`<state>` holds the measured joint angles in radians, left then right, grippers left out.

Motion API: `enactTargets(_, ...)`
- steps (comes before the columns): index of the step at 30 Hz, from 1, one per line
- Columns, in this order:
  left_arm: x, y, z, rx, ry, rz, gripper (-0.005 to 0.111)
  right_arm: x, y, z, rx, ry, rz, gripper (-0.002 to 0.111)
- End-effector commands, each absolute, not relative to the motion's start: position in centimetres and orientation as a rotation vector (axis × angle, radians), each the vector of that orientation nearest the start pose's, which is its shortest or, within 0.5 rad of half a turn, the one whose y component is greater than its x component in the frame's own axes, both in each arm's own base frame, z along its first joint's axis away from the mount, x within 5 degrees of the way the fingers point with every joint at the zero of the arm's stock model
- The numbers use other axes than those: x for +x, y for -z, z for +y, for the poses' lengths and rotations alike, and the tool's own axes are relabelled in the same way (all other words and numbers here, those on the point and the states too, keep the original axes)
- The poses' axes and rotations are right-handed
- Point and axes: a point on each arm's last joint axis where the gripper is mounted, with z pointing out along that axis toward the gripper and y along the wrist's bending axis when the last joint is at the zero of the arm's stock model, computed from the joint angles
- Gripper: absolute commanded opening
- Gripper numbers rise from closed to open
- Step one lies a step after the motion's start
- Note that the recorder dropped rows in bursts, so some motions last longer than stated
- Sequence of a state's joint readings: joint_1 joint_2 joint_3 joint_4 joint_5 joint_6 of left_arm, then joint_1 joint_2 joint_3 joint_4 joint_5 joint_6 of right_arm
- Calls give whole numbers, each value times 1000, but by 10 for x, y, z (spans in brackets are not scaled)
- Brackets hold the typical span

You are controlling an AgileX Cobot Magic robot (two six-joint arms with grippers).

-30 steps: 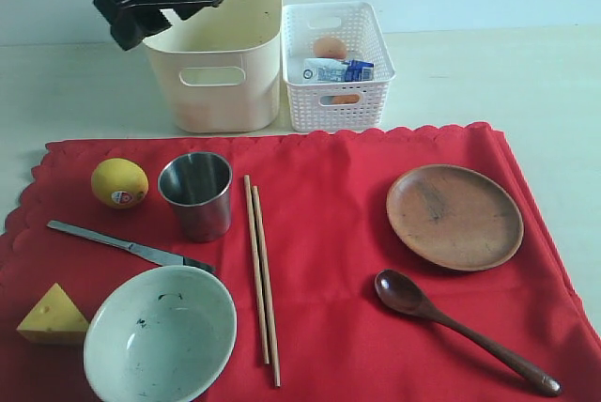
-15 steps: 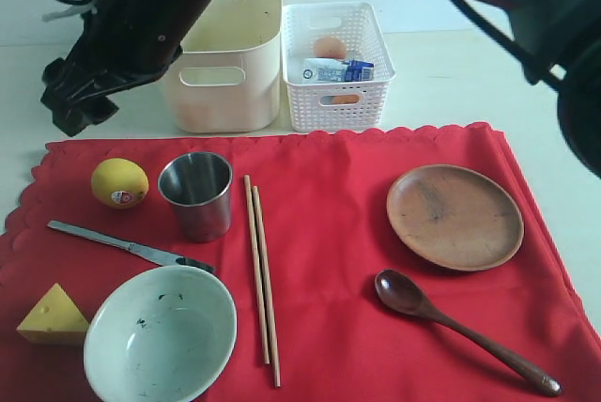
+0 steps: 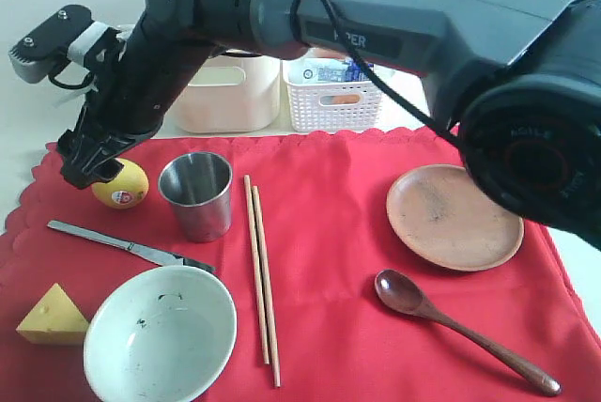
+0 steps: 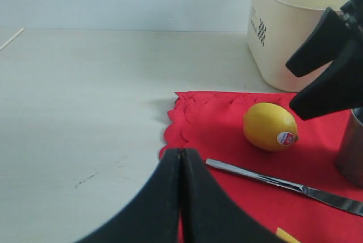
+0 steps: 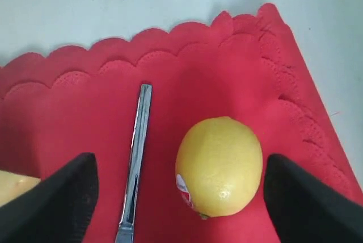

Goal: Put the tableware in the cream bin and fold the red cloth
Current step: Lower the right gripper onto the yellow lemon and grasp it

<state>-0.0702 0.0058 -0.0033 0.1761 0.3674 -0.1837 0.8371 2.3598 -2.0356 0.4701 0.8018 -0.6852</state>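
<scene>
Red cloth [image 3: 329,233] carries the lemon [image 3: 122,186], right gripper [image 5: 178,197] spread wide flanking it; left gripper [image 4: 180,155] clenched, empty

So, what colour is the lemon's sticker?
Red and white; the sticker shows best in the left wrist view.

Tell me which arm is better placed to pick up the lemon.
Right. The right gripper is open and hangs over the lemon, a finger on either side. The left gripper is shut and farther off, near the red cloth's edge.
</scene>
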Motion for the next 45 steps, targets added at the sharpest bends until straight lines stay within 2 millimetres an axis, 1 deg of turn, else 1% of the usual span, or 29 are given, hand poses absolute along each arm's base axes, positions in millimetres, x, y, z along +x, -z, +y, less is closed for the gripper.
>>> enactTargets(1, 53, -181, 2, -5, 15, 1840, 0, 334, -175, 413, -1537, -593, 2041, 76)
enactTargets(6, 53, -181, 2, -5, 15, 1840, 0, 340, -159, 416, -1509, -569, 2037, 76)
enactTargets(11, 53, -181, 2, -5, 15, 1840, 0, 342, -147, 417, -1499, -562, 2048, 86)
enactTargets(12, 53, -181, 2, -5, 15, 1840, 0, 343, -144, 418, -1493, -559, 2048, 86)
enactTargets(23, 53, -181, 2, -5, 15, 1840, 0, 346, -124, 419, -1477, -546, 2067, 86)
enactTargets(26, 53, -181, 2, -5, 15, 1840, 0, 346, -115, 419, -1452, -553, 2107, 85)
enactTargets(29, 53, -181, 2, -5, 15, 1840, 0, 346, -111, 419, -1448, -552, 2116, 85)
enactTargets(33, 53, -181, 2, -5, 15, 1840, 0, 348, -111, 419, -1434, -526, 2111, 79)
enactTargets(38, 53, -181, 2, -5, 15, 1840, 0, 349, -110, 417, -1437, -502, 2122, 62)
enactTargets(40, 53, -181, 2, -5, 15, 1840, 0, 349, -110, 417, -1441, -503, 2126, 57)
enactTargets(45, 53, -181, 2, -5, 15, 1840, 0, 348, -109, 417, -1448, -504, 2131, 53)
